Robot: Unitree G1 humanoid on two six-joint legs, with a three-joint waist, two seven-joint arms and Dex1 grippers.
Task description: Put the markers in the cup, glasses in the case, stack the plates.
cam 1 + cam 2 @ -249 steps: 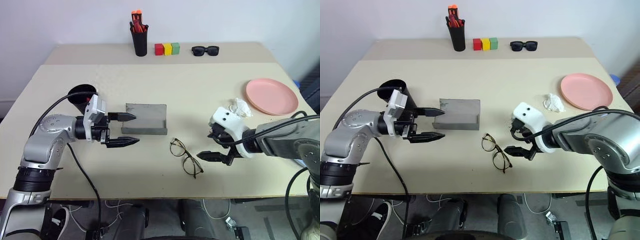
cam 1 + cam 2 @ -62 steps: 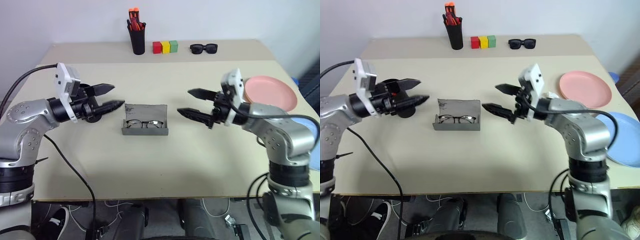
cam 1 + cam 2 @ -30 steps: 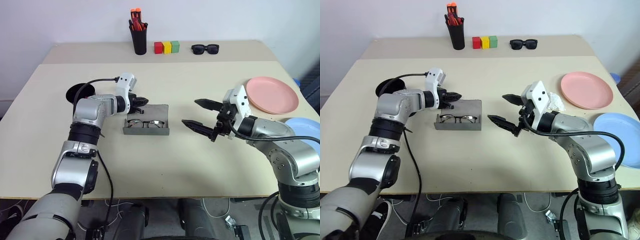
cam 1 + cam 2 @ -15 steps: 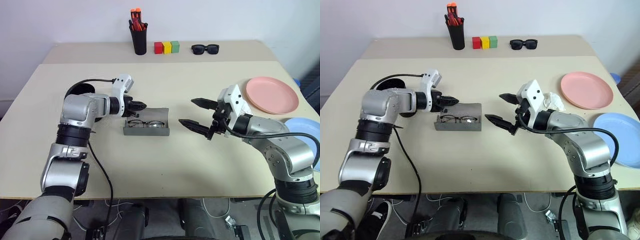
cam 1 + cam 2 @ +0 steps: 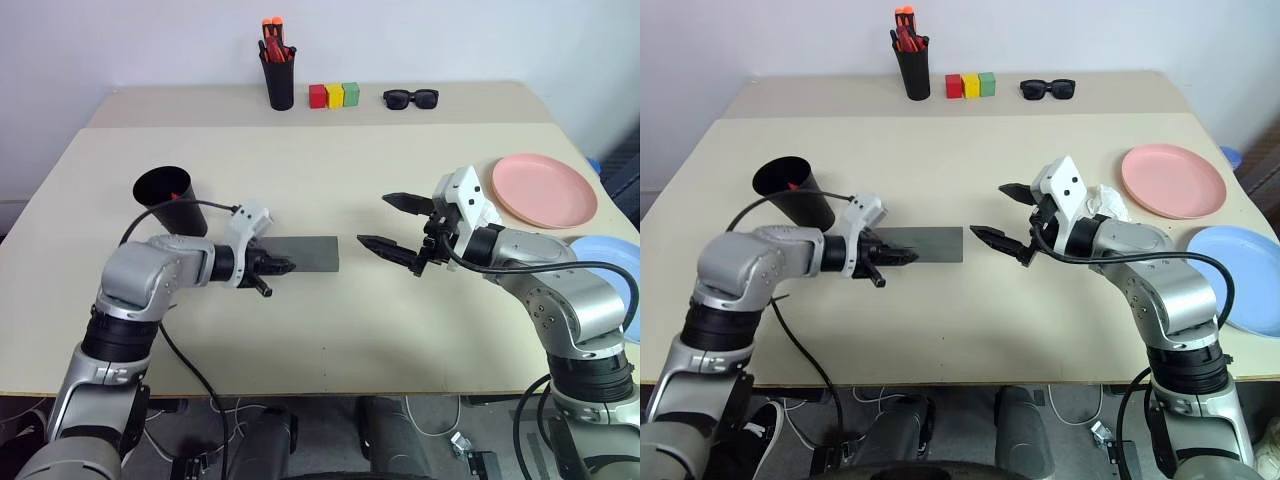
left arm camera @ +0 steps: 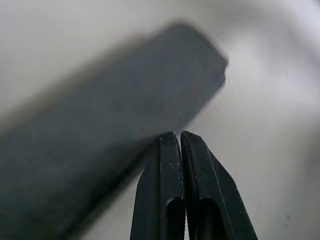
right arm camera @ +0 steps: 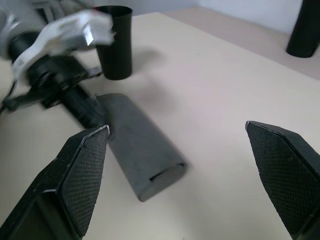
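The table point(image 5: 330, 390) spans most of the left eye view. The pink plate point(image 5: 543, 190) is seen at the right edge, the blue plate point(image 5: 608, 256) just below it. The grey case point(image 5: 300, 253) lies shut at centre. The black cup point(image 5: 167, 199) is set at left, a red marker point(image 5: 792, 185) showing inside. The left gripper point(image 5: 283, 266), fingers pressed together, is held at the case's left end. The right gripper point(image 5: 388, 221) is spread wide, right of the case.
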